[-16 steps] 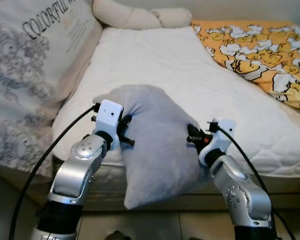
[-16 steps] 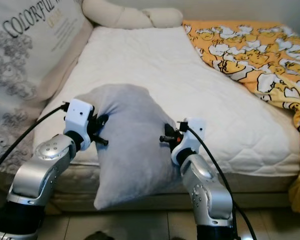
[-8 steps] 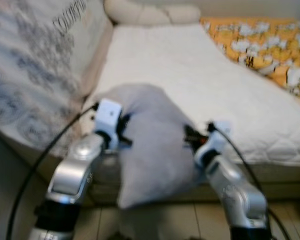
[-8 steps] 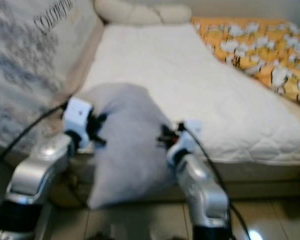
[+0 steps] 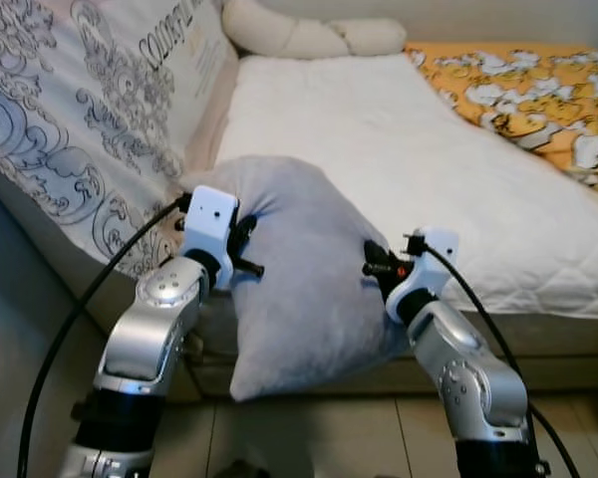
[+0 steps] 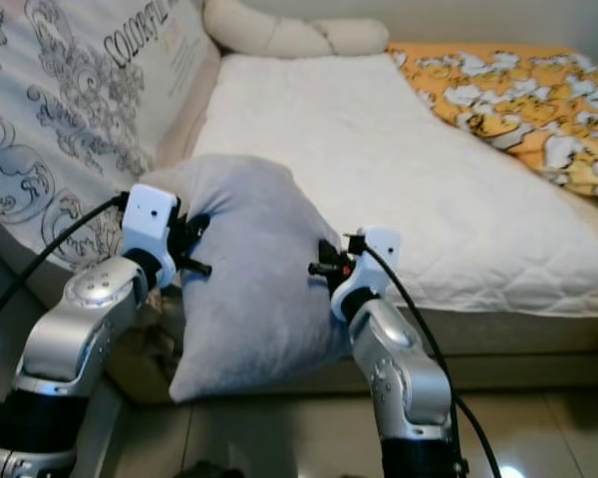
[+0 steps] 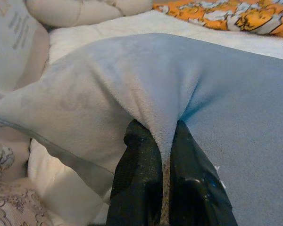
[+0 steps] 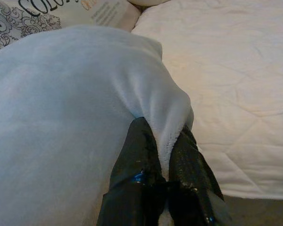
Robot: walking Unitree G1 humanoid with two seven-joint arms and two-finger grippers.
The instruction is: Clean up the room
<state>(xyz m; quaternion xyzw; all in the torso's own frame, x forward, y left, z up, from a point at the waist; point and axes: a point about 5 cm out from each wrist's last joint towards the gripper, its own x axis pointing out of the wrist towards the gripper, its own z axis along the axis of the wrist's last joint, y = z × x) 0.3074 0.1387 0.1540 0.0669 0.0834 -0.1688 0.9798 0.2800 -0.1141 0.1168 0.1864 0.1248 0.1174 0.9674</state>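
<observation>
Grey pillow [image 5: 304, 269] hanging above the mattress [image 5: 399, 159] edge, between both arms. Left gripper [image 7: 161, 155] pinching a fabric fold on one side; right gripper [image 8: 165, 150] clamping a fold opposite.

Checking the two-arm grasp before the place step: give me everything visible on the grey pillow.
The grey pillow is a plump, soft cushion in plain pale grey plush fabric, with a seam along one edge. It is held up in front of the near edge of the bed, its lower corner hanging toward the floor. The left gripper is shut on a pinched fold of its left side, and the right gripper on a fold of its right side. The fabric bunches at both pinches.
</observation>
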